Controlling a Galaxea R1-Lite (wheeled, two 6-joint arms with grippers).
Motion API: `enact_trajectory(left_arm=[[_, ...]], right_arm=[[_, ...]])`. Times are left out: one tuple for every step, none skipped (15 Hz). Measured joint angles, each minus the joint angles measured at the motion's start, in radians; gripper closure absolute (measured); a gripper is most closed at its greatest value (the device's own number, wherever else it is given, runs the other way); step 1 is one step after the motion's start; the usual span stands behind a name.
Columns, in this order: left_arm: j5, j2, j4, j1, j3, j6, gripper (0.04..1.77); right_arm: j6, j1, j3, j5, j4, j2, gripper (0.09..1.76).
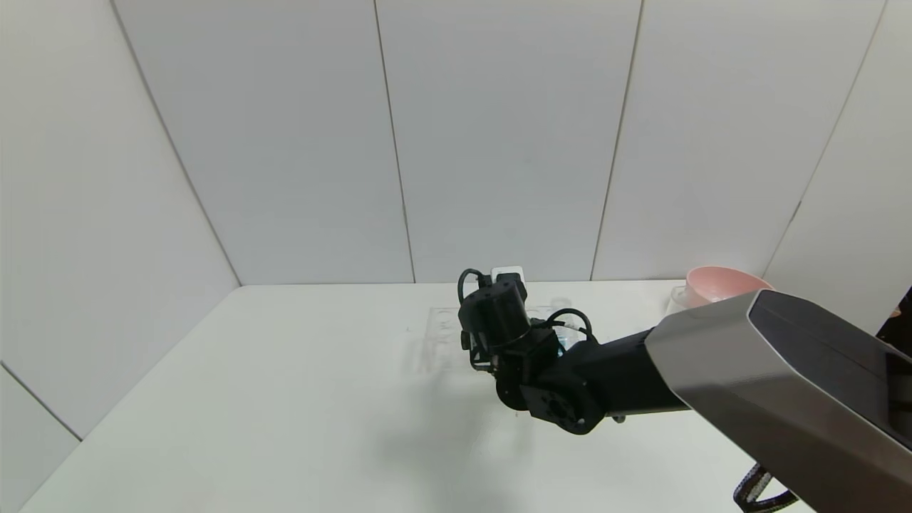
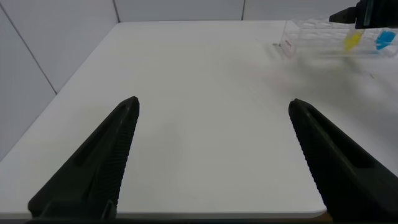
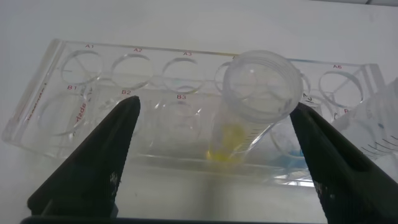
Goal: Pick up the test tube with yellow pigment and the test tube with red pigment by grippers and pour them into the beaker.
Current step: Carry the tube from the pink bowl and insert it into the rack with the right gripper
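While the right gripper [image 3: 211, 162] hangs over the clear tube rack [image 3: 68, 93] with its two black fingers [image 3: 93, 162] spread wide, the test tube with yellow pigment [image 3: 249, 106] stands in the rack between those fingers, nearer the finger at 3 o'clock than the one at 9 o'clock, and touched by neither. Its open mouth faces up toward the wrist and its yellow liquid sits low, at about 6 o'clock of the mouth. A tube with blue liquid [image 3: 292, 152] stands just beside it in the rack, toward 4 o'clock, and its upper part shows at 3 o'clock, by the rack's end.

In the head view the right arm [image 1: 605, 377] reaches in from 4 o'clock to the rack at the table's [image 1: 285, 399] middle, hiding the tubes, and a pink bowl [image 1: 719, 283] sits at the far edge toward 2 o'clock.

The left gripper [image 2: 211, 162] is held near the table's front edge, fingers wide apart and holding nothing, with the rack well away at 1 o'clock. The test tube with red pigment cannot be made out in any view.
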Motion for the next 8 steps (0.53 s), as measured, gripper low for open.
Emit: enact_trajectory(left_arm=[[0.000,0.000,0.000,0.000,0.000,0.000,0.09],[0.000,0.000,0.000,0.000,0.000,0.000,0.09],[0.000,0.000,0.000,0.000,0.000,0.000,0.09],[0.000,0.000,0.000,0.000,0.000,0.000,0.09],[0.000,0.000,0.000,0.000,0.000,0.000,0.09],[0.000,0.000,0.000,0.000,0.000,0.000,0.09],[0.000,0.000,0.000,0.000,0.000,0.000,0.09],[0.000,0.000,0.000,0.000,0.000,0.000,0.09]], right_arm=[[0.000,0.000,0.001,0.000,0.000,0.000,0.14],[0.000,-0.001,0.002,0.000,0.000,-0.001,0.14],[0.000,-0.001,0.004,0.000,0.000,-0.002,0.14],[0.000,-0.001,0.006,0.000,0.000,-0.003,0.14],[0.000,-0.001,0.008,0.000,0.000,-0.004,0.14],[0.000,-0.001,0.009,0.000,-0.001,-0.005,0.14],[0.000,-0.001,0.010,0.000,-0.003,-0.005,0.14],[0.000,-0.001,0.011,0.000,-0.006,-0.006,0.14]])
